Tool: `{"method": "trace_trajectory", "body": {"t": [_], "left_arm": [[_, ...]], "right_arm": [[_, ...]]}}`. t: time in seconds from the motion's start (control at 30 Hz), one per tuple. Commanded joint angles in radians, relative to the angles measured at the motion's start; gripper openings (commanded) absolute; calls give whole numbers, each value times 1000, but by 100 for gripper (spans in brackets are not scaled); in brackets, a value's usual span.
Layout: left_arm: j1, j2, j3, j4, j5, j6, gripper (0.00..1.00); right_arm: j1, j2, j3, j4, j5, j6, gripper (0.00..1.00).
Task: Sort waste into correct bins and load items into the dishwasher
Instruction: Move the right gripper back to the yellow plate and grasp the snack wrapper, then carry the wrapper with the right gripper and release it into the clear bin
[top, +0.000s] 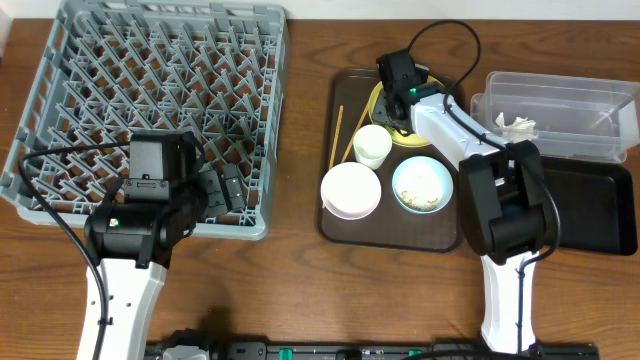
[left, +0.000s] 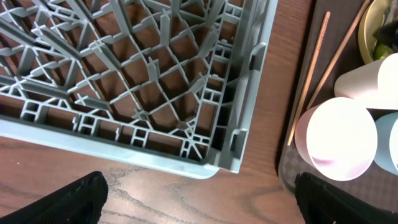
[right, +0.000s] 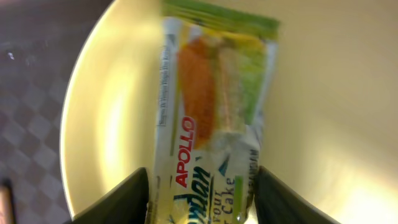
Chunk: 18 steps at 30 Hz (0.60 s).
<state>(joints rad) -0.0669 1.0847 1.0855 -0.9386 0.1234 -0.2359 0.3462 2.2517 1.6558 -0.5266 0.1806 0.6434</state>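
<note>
My right gripper (top: 392, 100) is low over the yellow plate (right: 106, 118) at the back of the brown tray. Its fingers (right: 202, 202) are closed on the sides of the yellow-green snack wrapper (right: 211, 106), which is being lifted off the plate. My left gripper (left: 199, 202) is open and empty over bare table by the near right corner of the grey dish rack (top: 150, 100). On the tray stand the white cup (top: 373, 146), the white bowl (top: 350, 190) and the light blue bowl (top: 421, 184) with beige crumbs. The two chopsticks (top: 337, 130) lie along its left side.
The clear tub (top: 560, 110) at the right back holds crumpled white paper (top: 517, 126). The black tray (top: 600, 210) lies in front of it. The brown serving tray (top: 340, 228) sits between the rack and the bins. The rack's corner (left: 224, 162) is close ahead of my left fingers.
</note>
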Motion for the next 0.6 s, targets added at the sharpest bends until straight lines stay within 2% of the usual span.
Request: {"method": "trace_trajectory", "body": {"t": [0.0,0.13,0.33,0.57], "left_arm": [[5,-2,18,-5,-12,2,98],[5,-2,18,-4,-13,2,99],[5,-2,18,-4,-13,2,98],[5,-2,18,-4,-13,2,99]], "right_arm": [[-3,13,10,-8,13,-37,32],[-8,-6,11,-26,14,-77,15],[-31,-71,11,-47,10,-131,2],[-60,-239,11,-104,-13,-299,1]]}}
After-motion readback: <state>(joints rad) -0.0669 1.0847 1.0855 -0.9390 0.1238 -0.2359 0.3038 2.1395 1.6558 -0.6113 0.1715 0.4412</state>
